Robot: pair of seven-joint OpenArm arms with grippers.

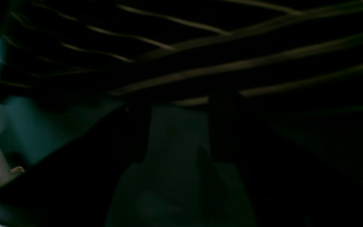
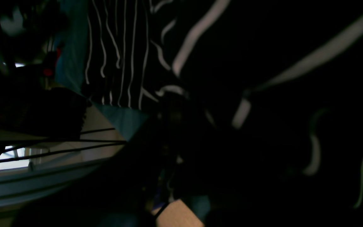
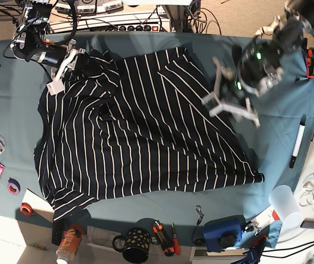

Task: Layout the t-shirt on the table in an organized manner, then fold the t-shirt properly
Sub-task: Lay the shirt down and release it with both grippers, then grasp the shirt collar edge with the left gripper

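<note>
1. Close under the left wrist lens: shirt [image 1: 232, 47] fills the upper frame, dark, stripes blurred and slanting. Teal desk [image 1: 36, 132] shows lower left. Tool fingers lost in shadow, but part open.
2. Right wrist: shirt [image 2: 121, 56] crowds the lens, stripes wavy, so cloth is bunched here. Desk [image 2: 121, 121] shows as a small wedge. Tool state cannot be told.
3. Base: shirt [image 3: 140, 132] lies spread on the desk [image 3: 8, 110], right tool [image 3: 60, 69] at its far corner, left tool [image 3: 228, 102] over the opposite edge; right grip unclear, left part open and empty.
4. Judgement: layout step, not yet folding. Next move calls for pulling wrinkles flat.
5. Room: bare desk around the left tool. A marker [image 3: 297, 143] and cup [image 3: 285, 202] stand off the shirt's other side.
</note>
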